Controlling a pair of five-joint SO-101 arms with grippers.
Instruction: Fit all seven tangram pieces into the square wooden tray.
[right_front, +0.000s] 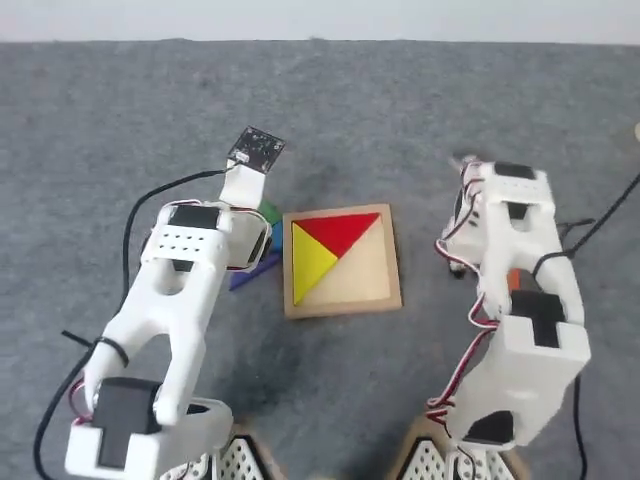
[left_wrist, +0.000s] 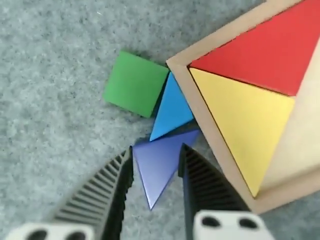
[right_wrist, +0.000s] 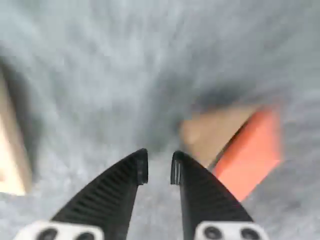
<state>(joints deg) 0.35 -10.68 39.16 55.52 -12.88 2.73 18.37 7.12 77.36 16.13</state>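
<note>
The left gripper (left_wrist: 156, 152) is open, one finger on each side of the purple triangle (left_wrist: 159, 172) at lower middle. The triangle's sharp tip points toward the gripper. The tray (left_wrist: 222, 150) sits just right.

**Free room and obstacles.** In the tray (right_front: 345, 305), the red triangle (right_front: 340, 232) and yellow triangle (right_front: 310, 262) take the far and left parts. The wood floor toward the near right corner lies open from above. Outside the tray's left rim, the green square (left_wrist: 135, 84), blue triangle (left_wrist: 172, 107) and purple triangle (left_wrist: 160, 167) crowd together, the blue one against the rim. The left gripper (left_wrist: 156, 152) hangs over the purple triangle, fingers apart. A strip of grey table (right_front: 425, 200) separates the tray from the right arm (right_front: 520, 300), which stands over the orange piece (right_front: 513, 280). The right gripper (right_wrist: 159, 165), fingers slightly apart, has that piece just beside it.
</note>
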